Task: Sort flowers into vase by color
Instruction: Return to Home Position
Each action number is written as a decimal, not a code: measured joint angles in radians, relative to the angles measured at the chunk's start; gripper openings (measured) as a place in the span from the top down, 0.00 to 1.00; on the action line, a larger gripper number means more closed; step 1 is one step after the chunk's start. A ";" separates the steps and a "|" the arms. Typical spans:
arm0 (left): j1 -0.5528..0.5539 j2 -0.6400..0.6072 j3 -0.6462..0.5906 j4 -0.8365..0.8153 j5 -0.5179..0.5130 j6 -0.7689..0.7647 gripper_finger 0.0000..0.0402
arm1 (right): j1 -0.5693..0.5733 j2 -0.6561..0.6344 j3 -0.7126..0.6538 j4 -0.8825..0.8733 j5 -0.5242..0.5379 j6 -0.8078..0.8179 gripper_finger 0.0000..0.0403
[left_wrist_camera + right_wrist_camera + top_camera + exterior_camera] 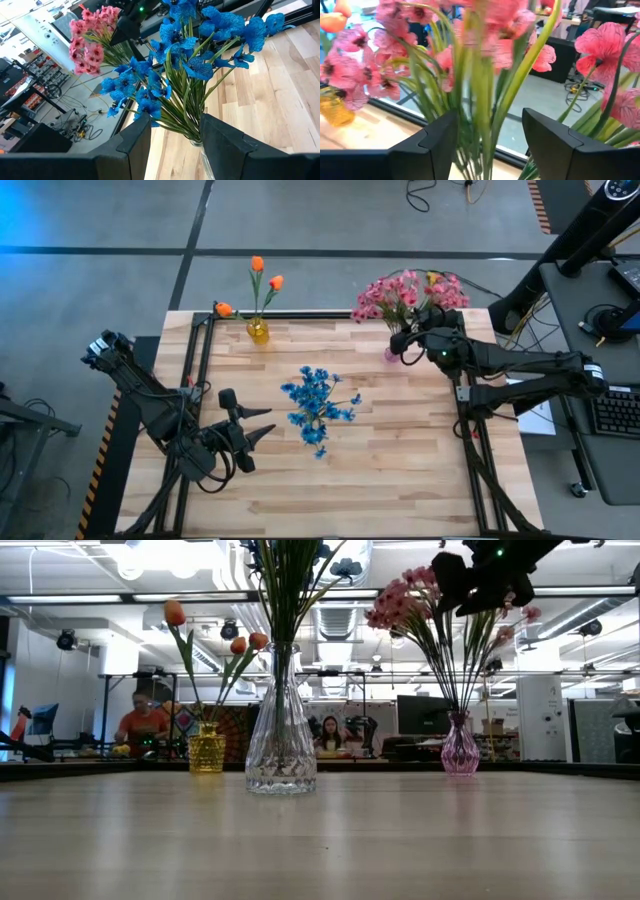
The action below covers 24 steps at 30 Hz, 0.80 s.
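Pale matt wood table (400, 470); clear cut-glass vase (281, 740); matt black, perhaps plastic, fingers (132, 145)

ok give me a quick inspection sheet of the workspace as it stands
surface: wooden table, holds three vases
job's things: tulips in yellow vase; blue flowers in clear vase; pink flowers in pink vase; no loose stems seen
clutter: nothing seen
pincers: left pincer open beside the blue flowers, holding nothing; right pincer open at the pink stems
cables: loose cables on the floor beyond the table
surroundings: people at desks behind; keyboard on a side desk
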 joint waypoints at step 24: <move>0.000 0.000 0.000 0.018 0.090 -0.016 0.62 | 0.293 -0.006 0.257 -0.327 -0.176 0.055 0.48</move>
